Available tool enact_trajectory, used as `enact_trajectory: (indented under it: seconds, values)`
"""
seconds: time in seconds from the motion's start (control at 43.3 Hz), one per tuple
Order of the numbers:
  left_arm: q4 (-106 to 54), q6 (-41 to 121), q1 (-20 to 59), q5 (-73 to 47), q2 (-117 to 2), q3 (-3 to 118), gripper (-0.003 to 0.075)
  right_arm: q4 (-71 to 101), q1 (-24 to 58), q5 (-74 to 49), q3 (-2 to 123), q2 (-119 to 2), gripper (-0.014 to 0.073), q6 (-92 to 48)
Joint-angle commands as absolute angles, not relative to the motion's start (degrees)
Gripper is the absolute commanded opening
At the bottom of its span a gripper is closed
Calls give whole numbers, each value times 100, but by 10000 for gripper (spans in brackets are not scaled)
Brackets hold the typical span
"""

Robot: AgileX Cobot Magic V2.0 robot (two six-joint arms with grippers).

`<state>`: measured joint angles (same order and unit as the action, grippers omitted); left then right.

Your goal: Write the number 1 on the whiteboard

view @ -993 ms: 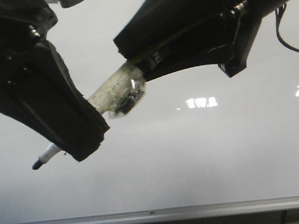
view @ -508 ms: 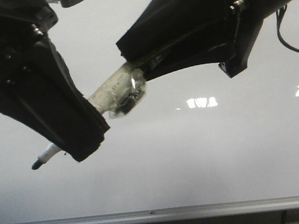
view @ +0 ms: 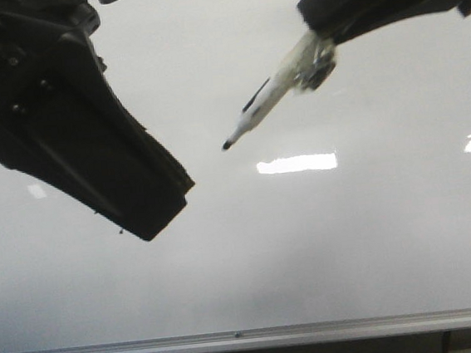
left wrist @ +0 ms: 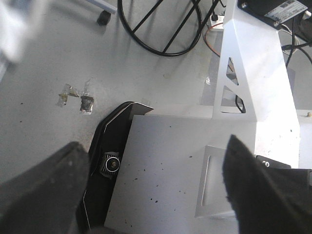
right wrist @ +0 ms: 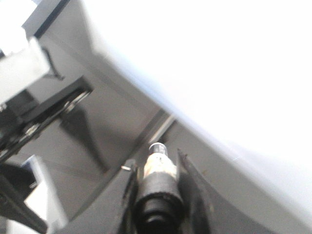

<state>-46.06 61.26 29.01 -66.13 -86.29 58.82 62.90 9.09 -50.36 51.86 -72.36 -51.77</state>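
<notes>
The whiteboard (view: pixel 325 243) fills the front view, with its silver rail (view: pixel 251 339) along the bottom. No number 1 stroke shows on it. My right gripper (view: pixel 322 30) at the top right is shut on a white marker (view: pixel 254 112) with a tape-wrapped end; its black tip points down-left, near the board's upper middle. The right wrist view is blurred and shows the marker (right wrist: pixel 157 168) clamped between the right gripper's (right wrist: pixel 157 165) jaws. My left gripper (view: pixel 152 222) is a large dark mass at the left. In the left wrist view it (left wrist: pixel 152 144) is open and empty.
Bright rectangular light reflections (view: pixel 297 164) lie on the board at the middle and the right edge. The left wrist view looks down on a grey floor with black cables (left wrist: pixel 161 29), a white metal frame (left wrist: pixel 253 87) and a small camera (left wrist: pixel 111 165).
Earlier both grippers were on the marker. Now the left gripper has let go and stands open, and the right gripper has carried the marker up and to the right.
</notes>
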Motion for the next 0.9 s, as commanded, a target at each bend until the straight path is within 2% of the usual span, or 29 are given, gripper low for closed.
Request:
enact_trajectory:
  seconds: [0.0,0.162,0.208,0.393,0.6,0.762,0.877]
  values:
    - [-4962,6133,2945,-6643,-8415,6053,357,6293,832,-4516,5321,-6667,-60,-5263]
    - [-4926,6133,2945,-6526,-8415,6053,38,6087,832,-3315,5178,-5996,-60,-5270]
    - [-4903,6133,2945,-6451,-8415,6053,-17,6054,832,-3038,5069,-5830,-60,-5291]
    - [-4732,5858,2931,-5467,-8314,6053,-20,6015,832,-2186,4484,-5278,-60,-5431]
    - [-2715,3391,2931,-3341,-7357,5669,-20,6015,832,-1790,4178,-5148,-60,-5462]
    - [-1464,1592,2924,-2236,-6338,4808,-20,6015,875,-1323,4178,-5148,-60,-5467]
    - [-1038,886,2807,-1369,-5555,4069,-20,6015,875,-916,4178,-5148,-60,-5526]
